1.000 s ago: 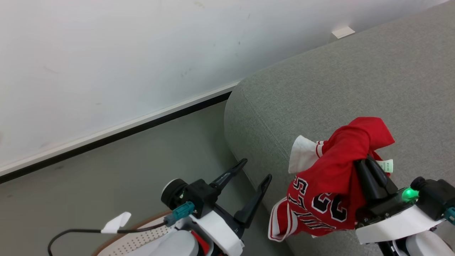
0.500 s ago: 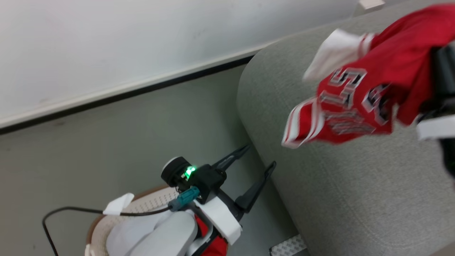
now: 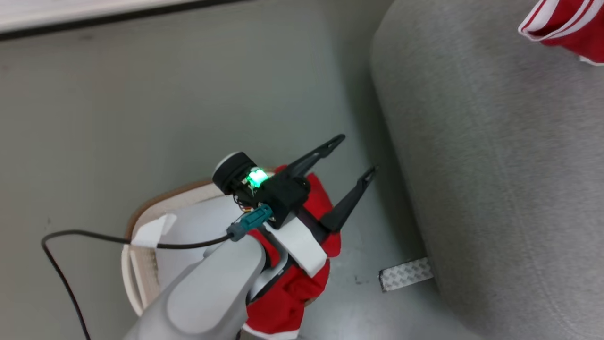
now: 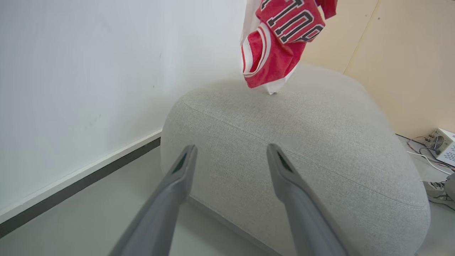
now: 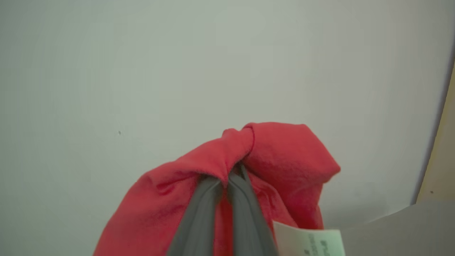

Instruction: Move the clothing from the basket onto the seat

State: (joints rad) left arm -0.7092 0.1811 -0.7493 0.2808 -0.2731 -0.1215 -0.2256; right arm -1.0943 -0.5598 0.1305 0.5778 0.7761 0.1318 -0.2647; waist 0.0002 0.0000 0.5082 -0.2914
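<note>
- We see the left hand (image 3: 357,153) with its two dark fingers spread wide and nothing between them, poised over the basket (image 3: 137,264) and the floor (image 3: 188,94) beside the seat (image 3: 495,165).
- In the left wrist view, the left hand (image 4: 231,147) points at the rounded side of the seat (image 4: 284,124), apart from it.
- The right hand (image 5: 227,177) has its fingers pressed together, pinching a bunched fold of the red jersey (image 5: 284,149). A white label (image 5: 309,241) hangs by the fingers.
- The jersey (image 4: 277,46) hangs over the top of the seat, with the black-and-white lettering and striped trim visible. Its lowest tip looks close to the fabric, but we cannot tell if it touches.
- In the head view, only a striped corner of the jersey (image 3: 561,23) shows, at the top right above the seat.
- The plain red garment (image 3: 292,293) lies in the basket under the left arm, partly hidden and spilling over the near rim.
- The basket sits on the floor just beside the seat.
- A black cable (image 3: 94,236) runs from the left wrist, where a green light (image 3: 257,177) is lit.
- A patterned tape strip (image 3: 406,274) lies on the floor at the seat's base.
</note>
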